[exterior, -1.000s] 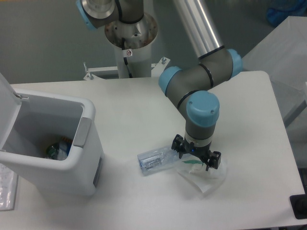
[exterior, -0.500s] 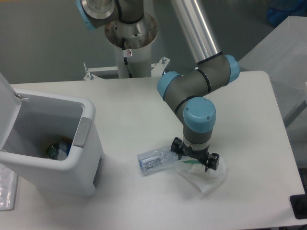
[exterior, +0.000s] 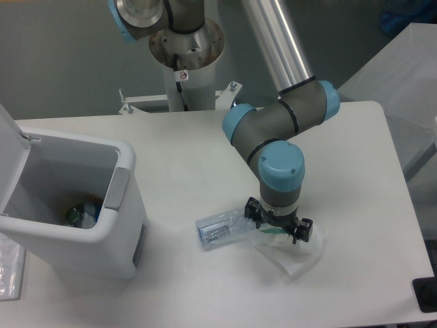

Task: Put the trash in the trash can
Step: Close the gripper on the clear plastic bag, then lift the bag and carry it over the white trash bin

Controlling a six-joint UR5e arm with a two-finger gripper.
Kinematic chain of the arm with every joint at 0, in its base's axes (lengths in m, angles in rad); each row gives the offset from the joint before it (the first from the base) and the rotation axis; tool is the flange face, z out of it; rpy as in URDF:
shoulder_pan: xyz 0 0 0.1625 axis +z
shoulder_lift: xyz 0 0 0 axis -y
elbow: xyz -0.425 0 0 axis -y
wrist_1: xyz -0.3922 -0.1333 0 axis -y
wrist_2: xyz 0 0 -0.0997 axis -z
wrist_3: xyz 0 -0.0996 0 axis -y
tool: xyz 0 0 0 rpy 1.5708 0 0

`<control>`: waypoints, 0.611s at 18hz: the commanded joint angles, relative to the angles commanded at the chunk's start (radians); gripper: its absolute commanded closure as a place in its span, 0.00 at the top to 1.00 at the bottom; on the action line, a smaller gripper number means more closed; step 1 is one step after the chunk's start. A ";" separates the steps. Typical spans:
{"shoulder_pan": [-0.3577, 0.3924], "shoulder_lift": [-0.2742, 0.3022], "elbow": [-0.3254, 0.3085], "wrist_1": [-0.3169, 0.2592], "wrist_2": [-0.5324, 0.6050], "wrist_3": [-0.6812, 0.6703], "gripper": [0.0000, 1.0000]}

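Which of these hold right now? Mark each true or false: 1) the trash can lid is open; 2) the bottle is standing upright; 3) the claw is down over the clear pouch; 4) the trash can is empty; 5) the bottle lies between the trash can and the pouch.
1) True: the trash can has its lid swung up.
2) False: the bottle lies on its side on the table.
3) True: the claw is low over the pouch.
4) False: some items already lie in the bottom.
5) True: it lies left of the pouch, right of the trash can.
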 joint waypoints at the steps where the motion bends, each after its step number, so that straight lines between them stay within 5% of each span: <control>1: 0.000 0.000 0.002 0.000 0.000 -0.009 0.81; 8: -0.002 -0.008 0.005 0.020 -0.002 -0.054 0.62; 11: -0.002 -0.006 0.006 0.021 -0.002 -0.071 0.42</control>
